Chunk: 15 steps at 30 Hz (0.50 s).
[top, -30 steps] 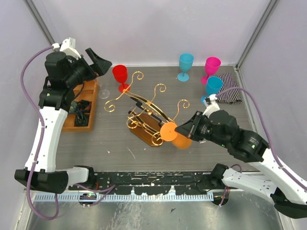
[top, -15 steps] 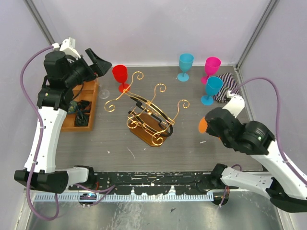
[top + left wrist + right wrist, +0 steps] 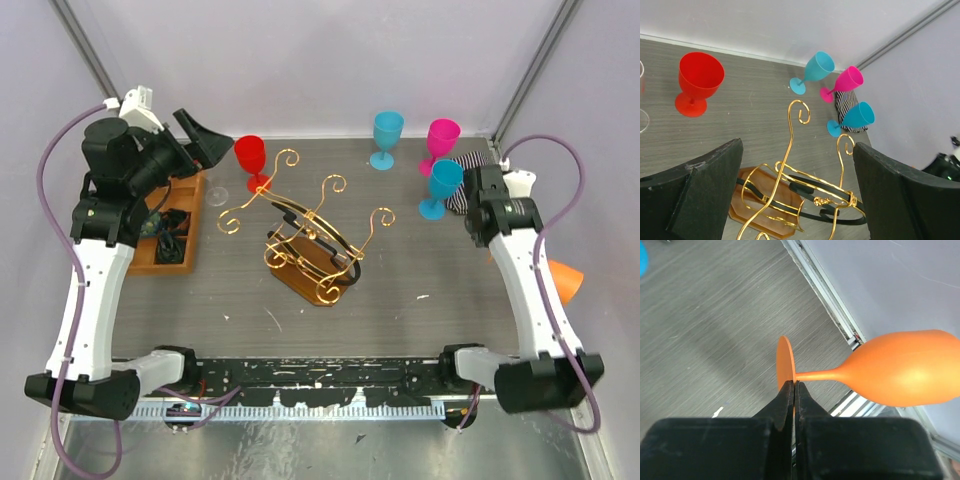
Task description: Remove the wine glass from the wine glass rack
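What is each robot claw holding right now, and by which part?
The right gripper pinches the orange wine glass by the edge of its round foot, with the glass lying sideways. The left gripper is open and holds nothing.

Right wrist view: lower rim of the orange wine glass [image 3: 900,372] foot is covered by the right fingers [image 3: 784,407]; the bowl's mouth is cut off at the right edge.
Top view: only part of the bowl shows beside the right arm [image 3: 525,280].
Dark items in the orange tray [image 3: 160,267] are too small to identify.
Left wrist view: the wine glass rack [image 3: 765,205] base is partly covered by the left finger [image 3: 695,200] and cut off at the bottom; a clear glass [image 3: 642,120] is cut off at the left edge.
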{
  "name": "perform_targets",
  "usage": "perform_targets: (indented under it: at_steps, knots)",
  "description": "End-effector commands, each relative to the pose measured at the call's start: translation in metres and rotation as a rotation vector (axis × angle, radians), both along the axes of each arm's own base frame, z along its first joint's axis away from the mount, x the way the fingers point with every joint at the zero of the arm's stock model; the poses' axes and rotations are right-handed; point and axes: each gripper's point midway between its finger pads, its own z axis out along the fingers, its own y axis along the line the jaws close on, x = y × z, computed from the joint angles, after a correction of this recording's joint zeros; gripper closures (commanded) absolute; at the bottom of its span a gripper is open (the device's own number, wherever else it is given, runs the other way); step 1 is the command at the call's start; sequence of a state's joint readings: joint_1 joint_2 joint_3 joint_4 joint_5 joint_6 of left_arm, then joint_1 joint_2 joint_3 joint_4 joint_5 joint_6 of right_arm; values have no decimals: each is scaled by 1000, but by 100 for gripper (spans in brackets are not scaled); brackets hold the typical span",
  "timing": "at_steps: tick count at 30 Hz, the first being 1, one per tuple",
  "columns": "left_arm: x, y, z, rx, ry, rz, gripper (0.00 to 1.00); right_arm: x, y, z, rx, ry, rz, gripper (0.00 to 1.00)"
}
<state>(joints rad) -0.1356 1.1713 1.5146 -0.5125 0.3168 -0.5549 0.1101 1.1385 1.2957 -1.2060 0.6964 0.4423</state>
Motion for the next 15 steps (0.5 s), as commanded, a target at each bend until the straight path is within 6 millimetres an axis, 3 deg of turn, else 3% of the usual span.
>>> perform_targets:
  at_steps: [1,10,15]
  knots:
    - [-7,-6,1,-16,-16,-36,2,32,-9,-16,-43,68,64,99]
    - [-10,-8,-5,-21,0,-52,2,39,-36,-66,-219,282,-49,99]
    - [-12,-6,-9,-7,-2,-47,2,35,-41,-95,-269,385,-49,99]
